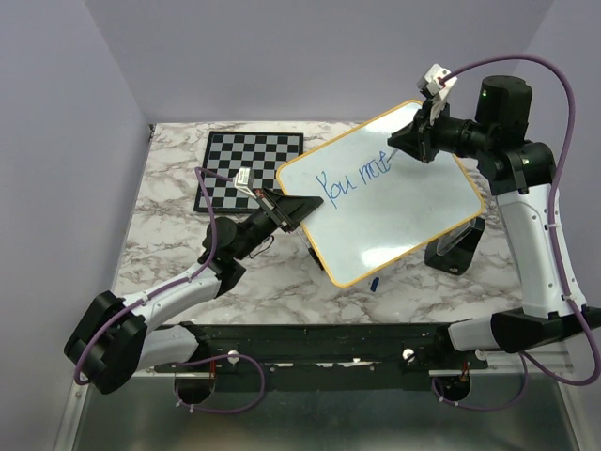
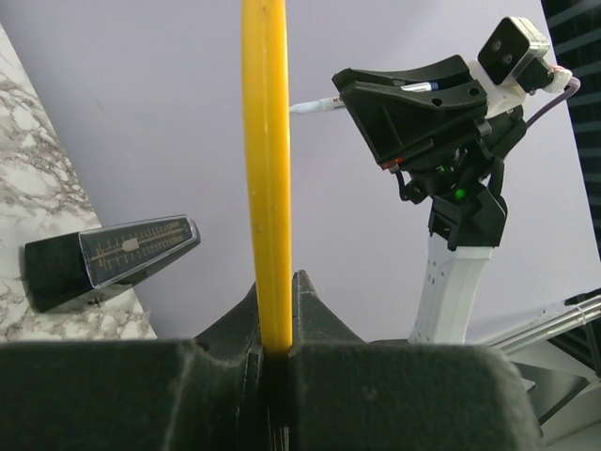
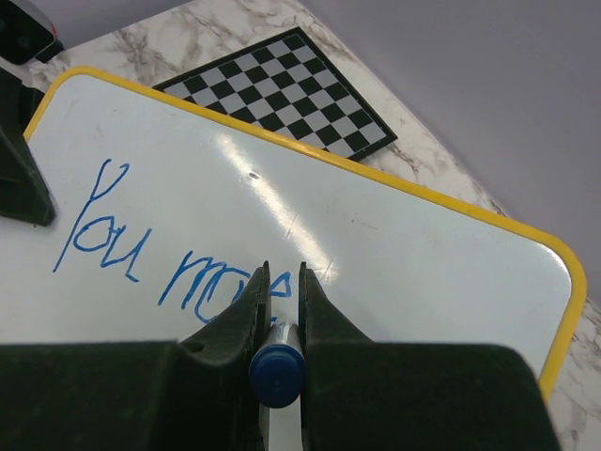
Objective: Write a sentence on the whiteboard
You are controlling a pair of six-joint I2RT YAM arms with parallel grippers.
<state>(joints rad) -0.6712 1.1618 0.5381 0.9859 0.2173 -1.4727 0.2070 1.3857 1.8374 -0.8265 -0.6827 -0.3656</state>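
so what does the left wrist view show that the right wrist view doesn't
Only the left wrist view: the whiteboard edge-on, just its yellow frame, clamped in the left gripper, with the right arm seen beyond it. Only the right wrist view: the blue sentence, unfinished, on the white surface, and the chessboard behind. Both: the marker gripped in the right gripper, and the marble table.
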